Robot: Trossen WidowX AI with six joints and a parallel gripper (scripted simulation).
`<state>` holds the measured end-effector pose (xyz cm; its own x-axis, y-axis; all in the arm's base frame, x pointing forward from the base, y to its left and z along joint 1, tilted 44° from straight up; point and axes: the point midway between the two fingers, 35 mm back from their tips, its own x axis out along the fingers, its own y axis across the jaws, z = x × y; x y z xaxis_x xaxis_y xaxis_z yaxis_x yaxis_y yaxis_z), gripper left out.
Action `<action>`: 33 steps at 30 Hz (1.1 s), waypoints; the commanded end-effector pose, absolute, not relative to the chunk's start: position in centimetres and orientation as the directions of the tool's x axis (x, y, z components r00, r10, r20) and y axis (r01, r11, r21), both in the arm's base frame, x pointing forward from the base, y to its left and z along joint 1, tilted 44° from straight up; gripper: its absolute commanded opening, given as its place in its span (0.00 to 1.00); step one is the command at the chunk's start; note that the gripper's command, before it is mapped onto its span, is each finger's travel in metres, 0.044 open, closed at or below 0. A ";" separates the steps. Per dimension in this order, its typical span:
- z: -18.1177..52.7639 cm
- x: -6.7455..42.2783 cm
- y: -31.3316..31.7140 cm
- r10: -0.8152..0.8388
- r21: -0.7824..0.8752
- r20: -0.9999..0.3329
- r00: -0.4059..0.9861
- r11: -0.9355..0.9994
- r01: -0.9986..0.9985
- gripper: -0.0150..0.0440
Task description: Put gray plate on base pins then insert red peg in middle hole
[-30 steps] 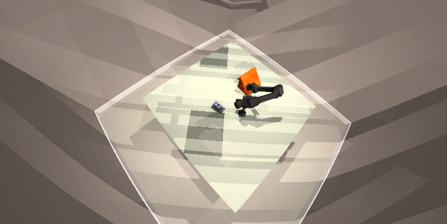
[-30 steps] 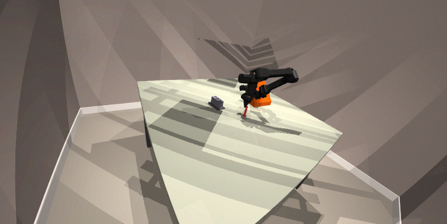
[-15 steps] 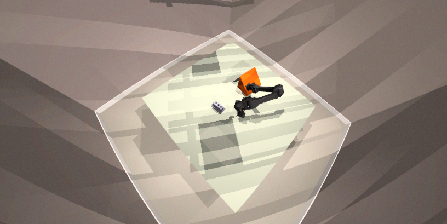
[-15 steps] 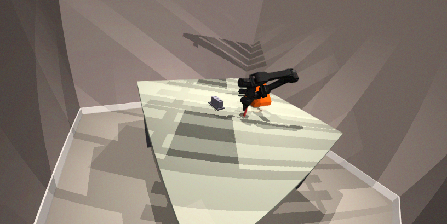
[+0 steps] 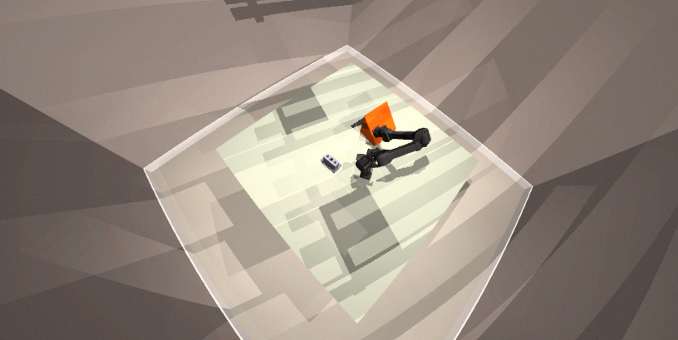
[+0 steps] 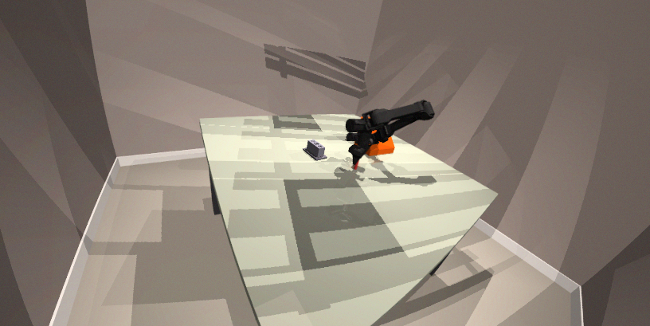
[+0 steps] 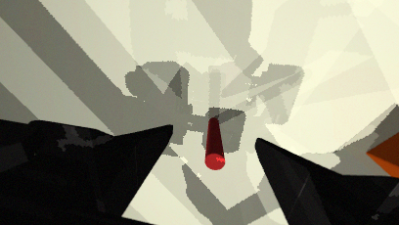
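The hand [image 7: 213,142] hangs spread apart over the red peg [image 7: 214,144], which stands on the desk [image 6: 346,232] untouched between its fingers. The gray plate [image 6: 315,147] sits well apart; orange block [image 6: 381,147] beside.

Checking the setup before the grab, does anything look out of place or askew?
Nothing stands out. The red peg stands on the table between the open gripper fingers, untouched. The gray plate sits level on its base.
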<state>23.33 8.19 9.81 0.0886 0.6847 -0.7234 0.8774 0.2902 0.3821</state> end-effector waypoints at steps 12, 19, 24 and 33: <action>9.6 23.2 8.3 0.688 0.379 -0.721 0.086 0.287 0.880 0.29; 9.6 23.2 8.3 0.688 0.379 -0.721 0.086 0.287 0.880 0.25; 9.7 23.2 8.3 0.687 0.379 -0.721 0.086 0.287 0.880 0.25; 11.1 23.4 6.6 0.681 0.375 -0.728 0.086 0.289 0.880 0.25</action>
